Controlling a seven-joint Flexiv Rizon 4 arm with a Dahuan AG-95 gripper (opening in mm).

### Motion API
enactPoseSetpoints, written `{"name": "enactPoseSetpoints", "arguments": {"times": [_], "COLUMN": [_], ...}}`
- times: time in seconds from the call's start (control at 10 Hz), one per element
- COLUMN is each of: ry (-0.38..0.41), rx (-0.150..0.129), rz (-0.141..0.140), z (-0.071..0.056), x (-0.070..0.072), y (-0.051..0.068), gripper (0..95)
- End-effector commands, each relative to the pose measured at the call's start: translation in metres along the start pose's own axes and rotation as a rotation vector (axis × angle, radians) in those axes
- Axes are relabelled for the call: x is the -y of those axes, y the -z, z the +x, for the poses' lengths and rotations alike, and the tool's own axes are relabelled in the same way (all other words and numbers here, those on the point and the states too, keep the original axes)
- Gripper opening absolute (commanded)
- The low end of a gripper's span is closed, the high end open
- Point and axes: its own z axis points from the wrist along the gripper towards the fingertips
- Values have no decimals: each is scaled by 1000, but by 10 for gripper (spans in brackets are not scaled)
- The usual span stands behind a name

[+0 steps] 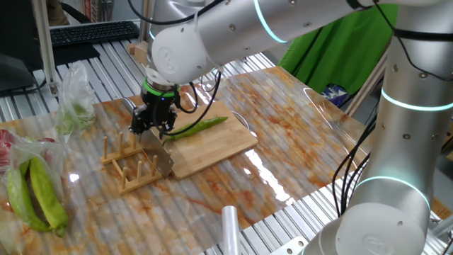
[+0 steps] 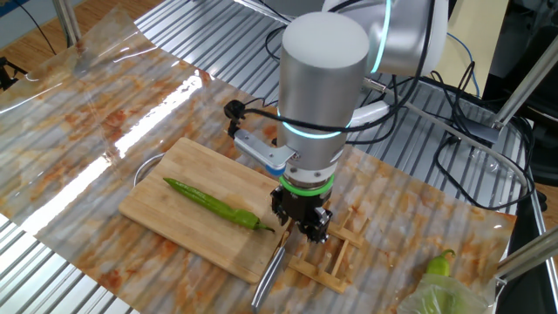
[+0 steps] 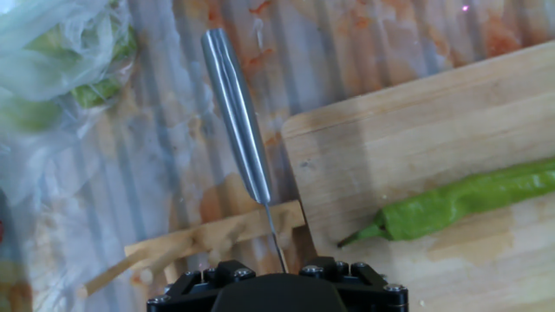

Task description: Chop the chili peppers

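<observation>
Gripper (image 1: 151, 126) sits low over wooden rack (image 1: 134, 164), apparently open above knife (image 3: 238, 121) blade w/ handle sticking out; jaws hidden, can't confirm. Chili (image 2: 217, 204) whole, lying lengthwise on cutting board (image 2: 174, 174) beside rack, ready for cuts. None made yet.

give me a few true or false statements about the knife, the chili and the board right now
1. The chili lies whole on the cutting board. True.
2. The gripper is over the middle of the board. False: it is at the board's edge, above the wooden rack.
3. The knife is below the gripper, next to the rack. True.
4. Chili slices are piled on the board. False: no slices show; the chili is uncut.
5. The bigger yellow-green peppers lie on the board beside the chili. False: they lie off the board, by a plastic bag.
</observation>
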Motion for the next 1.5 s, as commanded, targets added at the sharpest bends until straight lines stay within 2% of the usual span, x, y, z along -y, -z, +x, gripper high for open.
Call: {"name": "enactPoseSetpoints", "arguments": {"times": [0.1, 1.2, 1.3, 1.5], "ry": [7, -4, -3, -2], "rx": [1, 8, 8, 11], "rz": [-2, -9, -11, -16], "z": [4, 16, 16, 16], "x": [1, 3, 3, 3], "y": [-3, -32, -34, -38], "gripper": [570, 570, 380, 380]}}
